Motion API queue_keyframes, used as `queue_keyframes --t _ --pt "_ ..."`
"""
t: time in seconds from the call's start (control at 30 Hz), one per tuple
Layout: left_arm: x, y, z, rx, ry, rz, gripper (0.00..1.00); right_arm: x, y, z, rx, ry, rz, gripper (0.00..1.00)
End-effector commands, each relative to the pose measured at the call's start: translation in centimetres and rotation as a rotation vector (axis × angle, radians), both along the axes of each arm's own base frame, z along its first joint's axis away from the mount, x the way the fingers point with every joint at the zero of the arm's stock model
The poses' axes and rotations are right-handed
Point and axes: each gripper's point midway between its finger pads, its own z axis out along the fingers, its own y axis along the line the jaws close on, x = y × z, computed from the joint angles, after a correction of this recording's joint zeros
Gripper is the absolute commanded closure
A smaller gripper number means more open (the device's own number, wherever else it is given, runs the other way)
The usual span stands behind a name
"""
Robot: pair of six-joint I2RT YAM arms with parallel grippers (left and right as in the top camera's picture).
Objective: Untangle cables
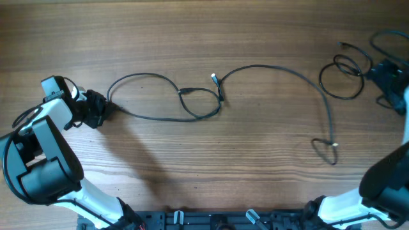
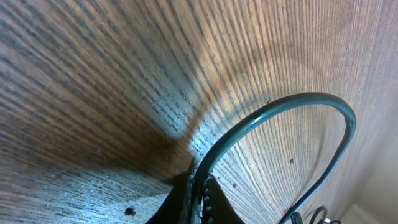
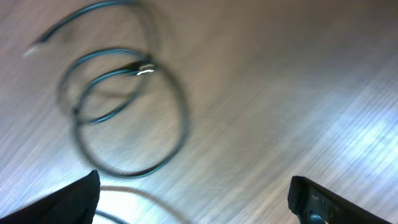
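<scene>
A long thin black cable point(image 1: 281, 70) lies stretched across the middle of the table, with a loop point(image 1: 201, 102) near its centre and a small knot end point(image 1: 332, 148) at the right. My left gripper point(image 1: 102, 110) is shut on the cable's left end; in the left wrist view the cord point(image 2: 280, 109) arcs out from between the closed fingers point(image 2: 198, 202). A second cable point(image 1: 342, 73) lies coiled at the far right. My right gripper point(image 1: 390, 80) hovers beside it, open and empty point(image 3: 193, 199); the coil point(image 3: 124, 112) shows in the right wrist view.
The wooden table point(image 1: 192, 32) carries both cables. The thicker black wires of the right arm point(image 1: 390, 41) lie at the far right edge. The arm bases stand along the front edge point(image 1: 211, 220).
</scene>
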Motion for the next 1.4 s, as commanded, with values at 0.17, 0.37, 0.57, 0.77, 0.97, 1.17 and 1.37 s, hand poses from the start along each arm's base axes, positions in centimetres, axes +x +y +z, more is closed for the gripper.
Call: queue_keyframes --t 0.17,0.37,0.57,0.77,0.97,1.17,1.37 --pt "-0.2 -0.4 -0.3 -0.014 0.01 0.002 0.93 6.7 18.7 2.8 0.143 -0.118 0.583 0.0" --pt "-0.1 -0.7 -0.2 -0.031 0.002 -0.003 0.96 4.6 32.2 1.4 0.276 -0.096 0.855 0.46" --pt "0.1 -1.3 0.3 -0.069 -0.017 -0.016 0.96 0.3 39.0 -2.1 0.27 -0.006 1.023 0.48" --pt "1.3 -3.6 0.6 -0.058 -0.056 -0.087 0.96 -1.2 42.0 -6.3 0.232 -0.042 1.046 0.45" --pt "1.8 -5.0 0.7 -0.049 -0.076 -0.133 0.96 -0.3 41.8 -10.0 0.186 -0.064 1.035 0.33" --pt "1.8 -5.0 0.7 -0.049 -0.076 -0.133 0.96 0.0 40.8 -11.4 0.142 -0.033 0.996 0.44" --pt "1.8 -5.0 0.7 -0.049 -0.076 -0.133 0.96 0.3 41.5 -13.4 0.173 -0.018 1.0 0.63"
